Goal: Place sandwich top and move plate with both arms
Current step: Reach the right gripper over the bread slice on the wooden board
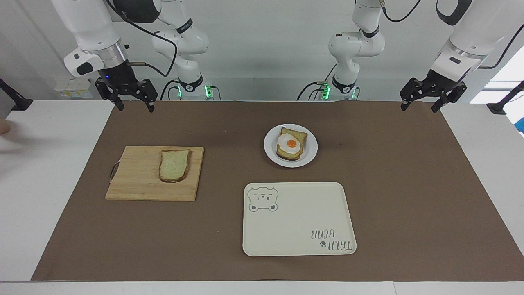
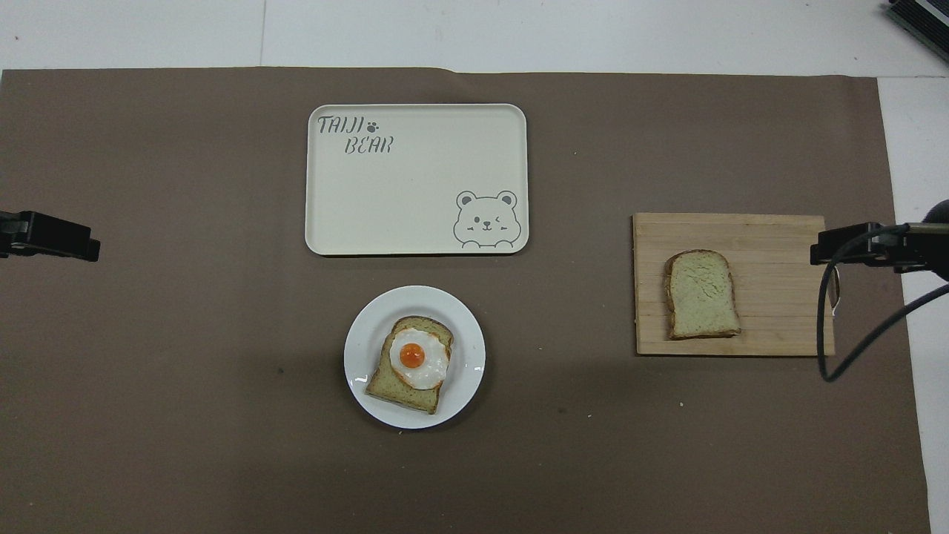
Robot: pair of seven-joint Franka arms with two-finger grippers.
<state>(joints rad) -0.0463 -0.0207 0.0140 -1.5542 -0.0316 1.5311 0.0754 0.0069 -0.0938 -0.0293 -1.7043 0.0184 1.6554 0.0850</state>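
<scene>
- Right gripper point(image 1: 134, 107): upper left of the facing frame, up in the air over the robots' edge of the brown mat point(image 1: 409, 184), fingers spread, nothing held. Overhead it pokes in at the right edge, over the cutting board's handle end.
- Left gripper point(image 1: 420, 107): upper right of the facing frame, above the mat's corner, fingers spread, empty, waiting. Only its tip point(image 2: 52, 236) shows at the left edge of the overhead frame.
- Plate point(image 1: 311, 153): just right of centre in the facing frame, flat on the mat, carrying toast with fried egg point(image 1: 291, 144).
- Sandwich top point(image 1: 175, 165): centre-left of the facing frame, flat on the wooden cutting board point(image 1: 135, 180), well apart from the plate, toward the right arm's end.
- Cream tray point(image 1: 299, 221) with bear drawing: lower centre of the facing frame, farther from the robots than the plate, near it but not touching.
</scene>
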